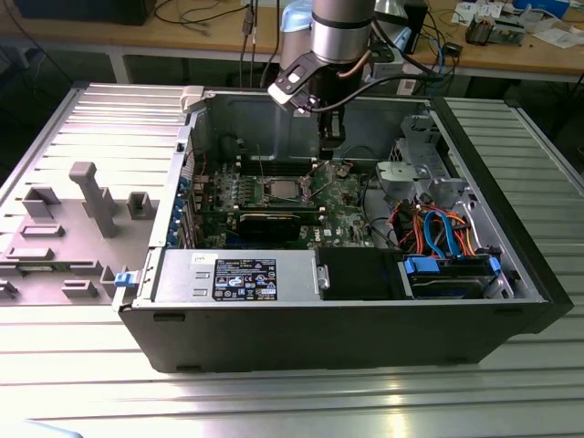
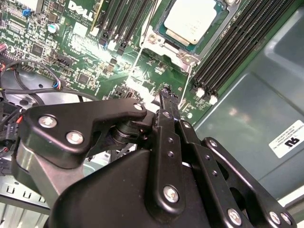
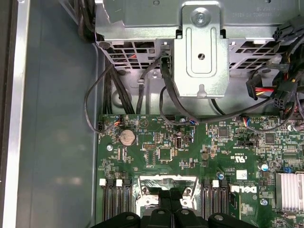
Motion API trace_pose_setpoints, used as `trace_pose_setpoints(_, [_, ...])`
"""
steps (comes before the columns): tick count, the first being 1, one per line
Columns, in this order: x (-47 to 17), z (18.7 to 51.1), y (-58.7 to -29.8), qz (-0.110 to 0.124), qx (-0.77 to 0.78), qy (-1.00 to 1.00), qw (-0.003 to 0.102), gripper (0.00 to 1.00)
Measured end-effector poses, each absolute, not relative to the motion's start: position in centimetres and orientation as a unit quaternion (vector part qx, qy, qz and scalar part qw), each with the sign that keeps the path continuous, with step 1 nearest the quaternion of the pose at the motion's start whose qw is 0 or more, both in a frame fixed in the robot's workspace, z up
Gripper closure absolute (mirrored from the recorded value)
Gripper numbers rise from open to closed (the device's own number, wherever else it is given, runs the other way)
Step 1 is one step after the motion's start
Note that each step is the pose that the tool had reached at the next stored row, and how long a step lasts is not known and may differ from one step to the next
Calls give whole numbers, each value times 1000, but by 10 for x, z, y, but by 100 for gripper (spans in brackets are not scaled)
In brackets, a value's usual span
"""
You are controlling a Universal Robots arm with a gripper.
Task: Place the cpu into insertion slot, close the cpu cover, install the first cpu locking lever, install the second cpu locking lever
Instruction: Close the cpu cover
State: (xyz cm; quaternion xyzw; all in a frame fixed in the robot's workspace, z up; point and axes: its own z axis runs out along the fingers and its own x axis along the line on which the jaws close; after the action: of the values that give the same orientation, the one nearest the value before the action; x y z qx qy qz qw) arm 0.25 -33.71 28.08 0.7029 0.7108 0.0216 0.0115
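Claw [image 2: 165, 91], seemingly clenched, hovers just beside the closed cpu cover [image 2: 172, 49] framing the cpu [image 2: 192, 19].

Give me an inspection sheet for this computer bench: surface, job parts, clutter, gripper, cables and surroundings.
Surface: ribbed metal table carrying the open computer case.
Job's things: cpu seated in the insertion slot; cpu cover appears down around it.
Clutter: grey fixture blocks at the exterior view's left.
Grippers: the gripper is shut, low over the motherboard near the slot.
Cables: orange and blue cables inside the case.
Surroundings: wooden bench behind.
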Motion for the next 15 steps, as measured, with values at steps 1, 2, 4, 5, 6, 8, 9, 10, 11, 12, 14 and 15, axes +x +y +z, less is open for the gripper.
trace_pose_setpoints(1, [3, 281, -337, 22, 703, 711, 12, 89])
trace_pose_setpoints(2, [3, 281, -337, 22, 703, 711, 12, 89])
trace_pose_setpoints(4, [3, 281, -337, 22, 703, 711, 12, 89])
trace_pose_setpoints(5, [4, 281, -337, 22, 703, 711, 12, 89])
trace_pose_setpoints(6, [5, 281, -337, 22, 703, 711, 12, 89])
trace_pose_setpoints(8, [7, 281, -337, 22, 703, 711, 12, 89])
trace_pose_setpoints(9, [8, 281, -337, 22, 703, 711, 12, 89])
trace_pose_setpoints(10, [9, 281, -337, 22, 703, 711, 12, 89])
trace_pose_setpoints(11, [9, 281, -337, 22, 703, 711, 12, 89])
trace_pose_setpoints(12, [9, 281, -337, 22, 703, 711, 12, 89])
trace_pose_setpoints(14, [9, 281, -337, 23, 703, 711, 11, 89])
trace_pose_setpoints(15, [9, 281, -337, 23, 703, 711, 11, 89])
